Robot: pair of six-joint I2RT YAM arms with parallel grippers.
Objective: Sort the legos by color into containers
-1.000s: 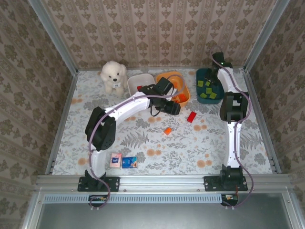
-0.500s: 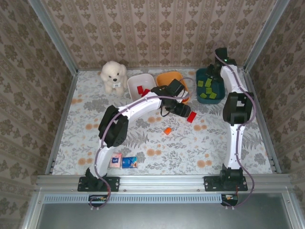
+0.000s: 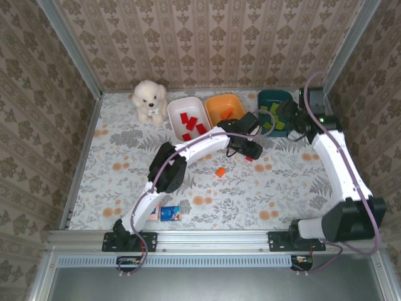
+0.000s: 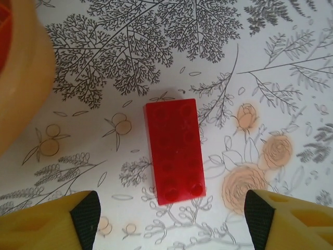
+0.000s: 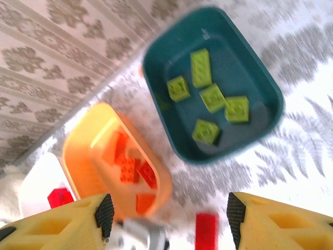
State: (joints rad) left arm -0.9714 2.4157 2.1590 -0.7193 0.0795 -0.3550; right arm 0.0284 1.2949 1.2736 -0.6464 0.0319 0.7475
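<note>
The left gripper point(image 4: 171, 217) hangs over the red brick point(image 4: 174, 151), which lies flat on the table in the centre of the left wrist view. The jaws stand apart with nothing between them yet. Its fingertips point(image 4: 83, 211) sit in the bottom corners of that view, level with only the lower end of the brick. If they close there, I judge they would pinch just that end, so the brick could swivel or squirt out. The brick also lies slightly askew to the jaws, which adds to that risk.

The orange tray point(image 4: 23, 88) fills the upper left of this view. It sits beside the white tray point(image 3: 172, 113), where the red pieces are, so a short carry could drop red among orange.

In the overhead view the right gripper point(image 3: 285, 117) hovers at the upper right beside the teal tray point(image 3: 276, 95). Its jaws are spread and empty, and it is close to the left wrist. A careless swing could bring the two arms together or nudge the tray.

An orange brick point(image 3: 220, 172) lies loose near the centre, and a low sweep could knock it.
</note>
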